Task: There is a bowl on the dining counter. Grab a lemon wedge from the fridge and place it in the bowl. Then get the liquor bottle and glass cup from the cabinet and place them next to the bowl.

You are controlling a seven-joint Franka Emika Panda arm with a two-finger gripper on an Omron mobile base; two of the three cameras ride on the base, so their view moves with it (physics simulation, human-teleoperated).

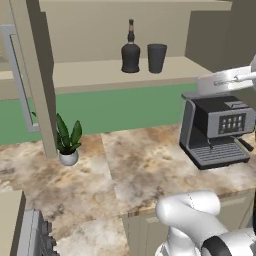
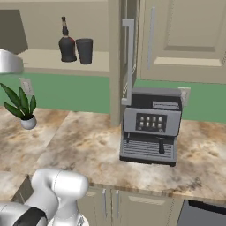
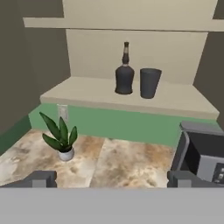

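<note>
Main risk: liquor bottle [image 3: 124, 72] & glass cup [image 3: 149, 82] stand just beside each other on the cabinet [image 1: 100, 75] shelf, nearer its front than its back edge. Going for either w/ wide jaws could clip the neighbour and tip it; the bottle is tall w/ a narrow neck, so prob. the easier one to topple. Open cabinet door [image 2: 128, 62] and coffee machine [image 2: 151, 127] on the worktop below also crowd the approach path; an arm swing could catch either.

Gripper [image 3: 111, 178] is spread fully open, holding nothing; hand view shows both tips wide apart. Bottle & cup sit ahead of and above it, close together, about centred on its line of sight, cup on the right. Small potted plant [image 1: 67, 142] near the worktop's back edge, off to the left.
</note>
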